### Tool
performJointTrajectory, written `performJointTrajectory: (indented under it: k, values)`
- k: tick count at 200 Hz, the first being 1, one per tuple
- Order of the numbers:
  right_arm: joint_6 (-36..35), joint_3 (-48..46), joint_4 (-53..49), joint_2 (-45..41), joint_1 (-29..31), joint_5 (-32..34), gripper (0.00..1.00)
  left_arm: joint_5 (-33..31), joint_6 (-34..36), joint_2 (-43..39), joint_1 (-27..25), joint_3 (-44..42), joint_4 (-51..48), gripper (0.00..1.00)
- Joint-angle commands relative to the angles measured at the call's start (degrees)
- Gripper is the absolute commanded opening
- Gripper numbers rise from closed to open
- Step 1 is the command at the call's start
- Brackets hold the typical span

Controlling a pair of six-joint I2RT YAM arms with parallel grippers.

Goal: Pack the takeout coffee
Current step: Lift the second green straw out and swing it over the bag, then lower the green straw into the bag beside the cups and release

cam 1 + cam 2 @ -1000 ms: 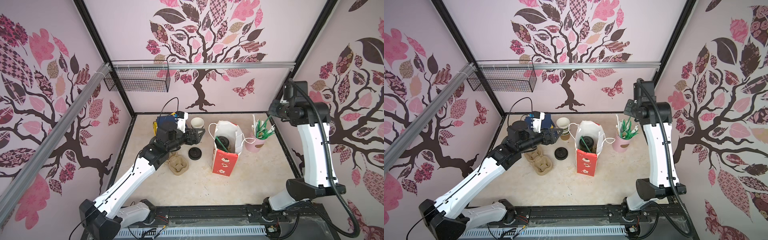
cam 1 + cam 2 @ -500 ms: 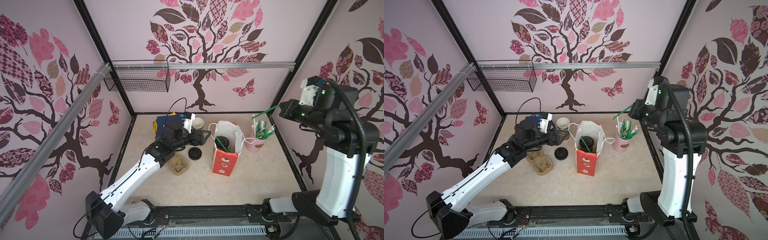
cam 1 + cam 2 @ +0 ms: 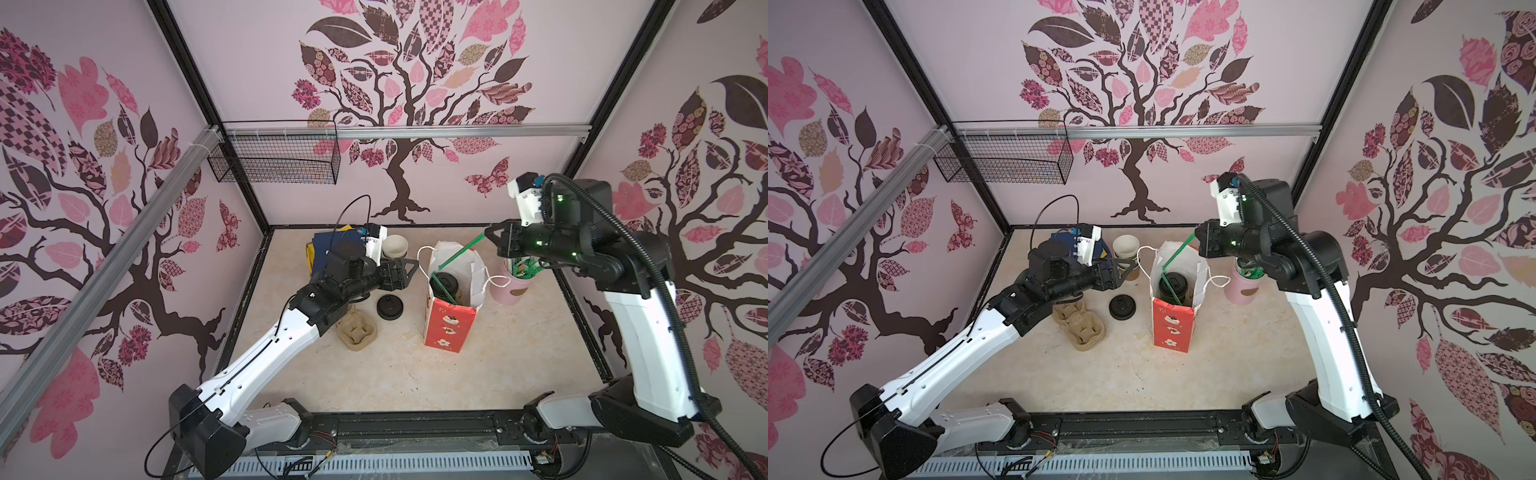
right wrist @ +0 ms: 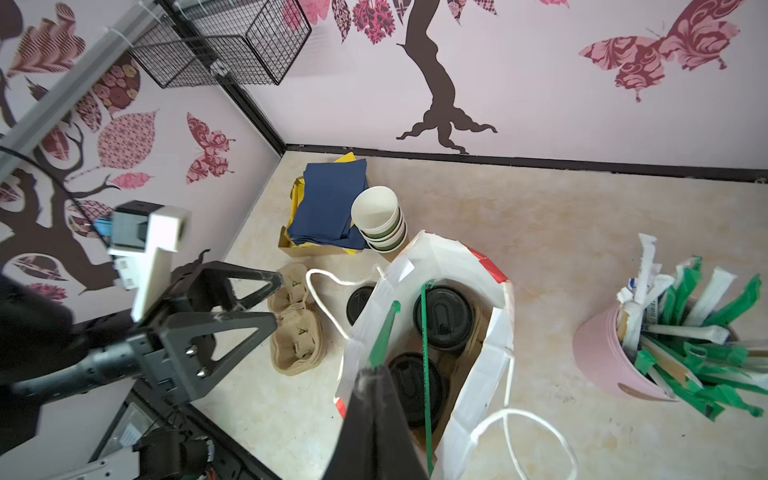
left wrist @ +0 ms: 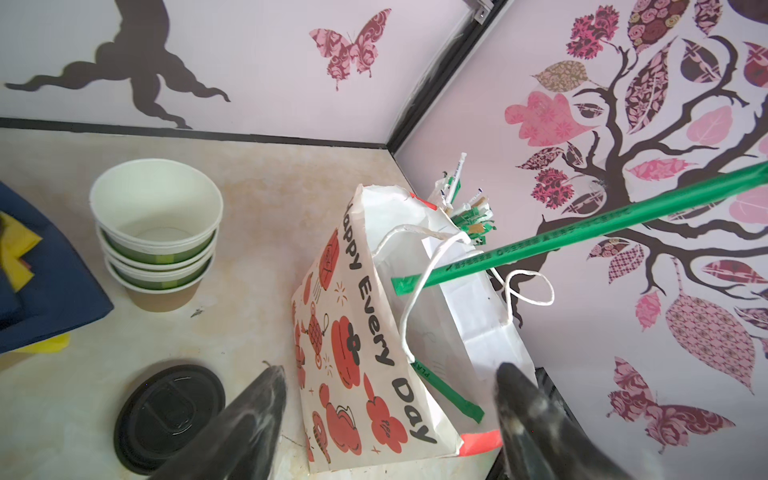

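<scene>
Takeout cups [image 4: 442, 318] both sit upright inside the paper bag [image 3: 446, 328], side by side with black sip lids up. The bag hides the cup walls. Right gripper [image 4: 370, 374] is above the bag's mouth, jaws pinched tight on a green wrapped straw [image 5: 582, 232]. The straw is tilted, its lower end over the bag's opening. A second green straw [image 4: 424, 353] is inside the bag, leaning across the lids. Left gripper [image 5: 390, 369] is near the bag's side, jaws spread wide, holding nothing. A loose black lid [image 3: 390, 307] lies beside the bag on the left-arm side. Stacked empty cups [image 5: 156, 232] stand behind that lid, and a pulp carrier [image 3: 356, 332] lies further out from the bag. Pink straw holder [image 4: 602, 365] stands just beside the bag on the right-arm side.
</scene>
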Motion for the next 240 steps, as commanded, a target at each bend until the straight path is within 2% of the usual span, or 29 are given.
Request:
performJointTrajectory:
  k: [1,50,81,107,144,203,240]
  values:
    - [-3.4,-8.2,9.4,-2.2,0.4,6.4,0.0,-7.7,-0.2,-4.2,-0.1,0.9,-1.5,0.81]
    - [-4.8,-21.6,22.6,-4.2,0.5,6.1,0.0,-19.6,-2.9,-10.3,1.4,-1.6,-7.7,0.81]
    - [-4.7,-30.7,30.9,-5.9,0.5,4.6,0.0,-24.2,-6.8,-12.0,3.1,-1.8,-14.5,0.81]
    - [-5.5,-36.3,34.6,-7.1,1.8,3.2,0.0,-25.6,-9.0,-12.8,4.2,-2.1,-17.7,0.81]
    - [-7.7,-40.0,34.0,-7.9,4.8,3.6,0.0,-26.2,-9.7,-13.1,4.4,-2.4,-18.5,0.81]
    - [-9.0,-35.3,26.1,-7.4,6.1,10.9,0.0,-24.2,-9.9,-12.5,4.5,-2.6,-17.6,0.81]
    - [-9.0,-36.8,27.3,-7.0,6.6,10.2,0.0,-22.9,-9.6,-11.7,4.5,-2.6,-16.5,0.81]
